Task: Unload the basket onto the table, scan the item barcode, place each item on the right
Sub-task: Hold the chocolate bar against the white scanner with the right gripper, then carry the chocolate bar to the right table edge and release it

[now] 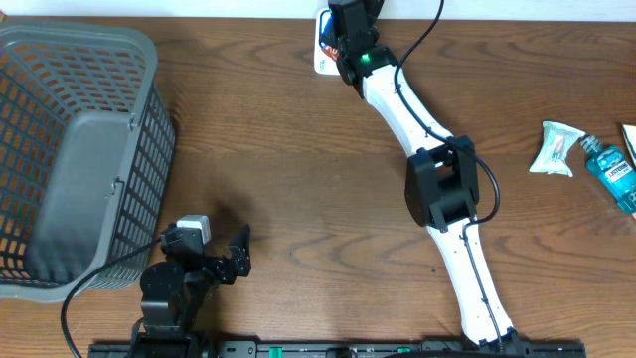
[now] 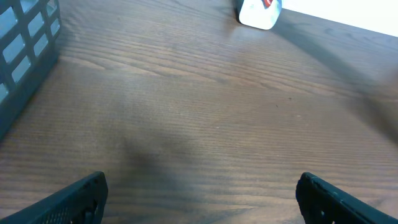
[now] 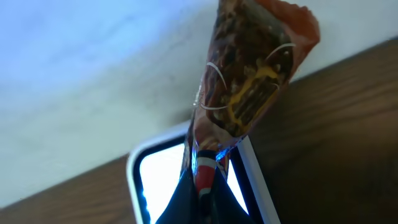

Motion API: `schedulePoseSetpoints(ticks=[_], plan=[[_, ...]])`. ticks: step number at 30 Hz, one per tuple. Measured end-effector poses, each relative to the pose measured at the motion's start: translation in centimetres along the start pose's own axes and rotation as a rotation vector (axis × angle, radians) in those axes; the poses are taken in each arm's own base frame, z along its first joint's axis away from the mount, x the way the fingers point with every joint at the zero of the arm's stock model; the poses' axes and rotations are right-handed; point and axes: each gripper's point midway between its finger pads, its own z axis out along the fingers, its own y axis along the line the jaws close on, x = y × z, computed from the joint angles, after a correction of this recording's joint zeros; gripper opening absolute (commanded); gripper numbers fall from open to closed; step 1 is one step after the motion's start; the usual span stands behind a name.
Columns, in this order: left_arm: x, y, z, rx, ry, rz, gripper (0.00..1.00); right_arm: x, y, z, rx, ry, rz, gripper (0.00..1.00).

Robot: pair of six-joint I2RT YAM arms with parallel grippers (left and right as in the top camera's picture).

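Note:
My right gripper [image 1: 336, 38] reaches to the table's far edge and is shut on the item, a brown and orange snack packet [image 3: 249, 81] with a red, white and blue end pinched between the dark fingers [image 3: 180, 202]. The packet hangs in front of the scanner [image 3: 134, 180], a white device with a brightly lit window, which also shows as the white scanner [image 1: 321, 62] overhead and the scanner [image 2: 258, 12] in the left wrist view. No barcode shows. My left gripper [image 1: 225, 255] sits near the front left, open over bare wood, with its fingers [image 2: 81, 199] wide apart.
A grey mesh basket [image 1: 79, 149] fills the left side, its wall [image 2: 25, 43] close to my left gripper. At the right edge lie a white packet [image 1: 556, 149] and a blue mouthwash bottle [image 1: 611, 174]. The right arm stretches diagonally across the table's middle.

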Motion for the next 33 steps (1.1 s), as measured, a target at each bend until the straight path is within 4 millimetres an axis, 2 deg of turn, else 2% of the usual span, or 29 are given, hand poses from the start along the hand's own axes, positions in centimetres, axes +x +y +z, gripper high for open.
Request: schedulePoseSetpoints(ticks=[4, 9, 11, 17, 19, 21, 23, 26, 30, 33], plan=[[0.0, 0.0, 0.0, 0.000, 0.000, 0.000, 0.96, -0.6, -0.3, -0.5, 0.028, 0.005, -0.011, 0.01], [0.0, 0.0, 0.0, 0.000, 0.000, 0.000, 0.96, -1.0, -2.9, -3.0, 0.160, 0.138, -0.066, 0.01], [0.0, 0.0, 0.0, 0.000, 0.000, 0.000, 0.96, -1.2, -5.1, -5.0, 0.240, 0.225, -0.094, 0.01], [0.0, 0.0, 0.0, 0.000, 0.000, 0.000, 0.96, -3.5, -13.5, -12.8, 0.504, 0.443, -0.120, 0.01], [0.0, 0.0, 0.0, 0.000, 0.000, 0.000, 0.96, -5.2, -17.0, -16.1, 0.612, 0.488, -0.097, 0.01], [0.0, 0.0, 0.0, 0.000, 0.000, 0.000, 0.96, -6.8, -19.6, -18.5, 0.690, 0.503, -0.075, 0.01], [0.0, 0.0, 0.0, 0.000, 0.000, 0.000, 0.96, -9.4, -21.6, -19.7, 0.703, 0.472, -0.032, 0.01], [0.0, 0.0, 0.0, 0.000, 0.000, 0.000, 0.96, -12.1, -24.8, -21.1, 0.703, 0.463, 0.035, 0.01], [0.0, 0.0, 0.0, 0.000, 0.000, 0.000, 0.97, -13.9, -28.8, -21.9, 0.709, 0.486, 0.064, 0.01], [0.0, 0.0, 0.0, 0.000, 0.000, 0.000, 0.97, -14.2, -32.1, -22.6, 0.738, 0.526, 0.080, 0.01]])
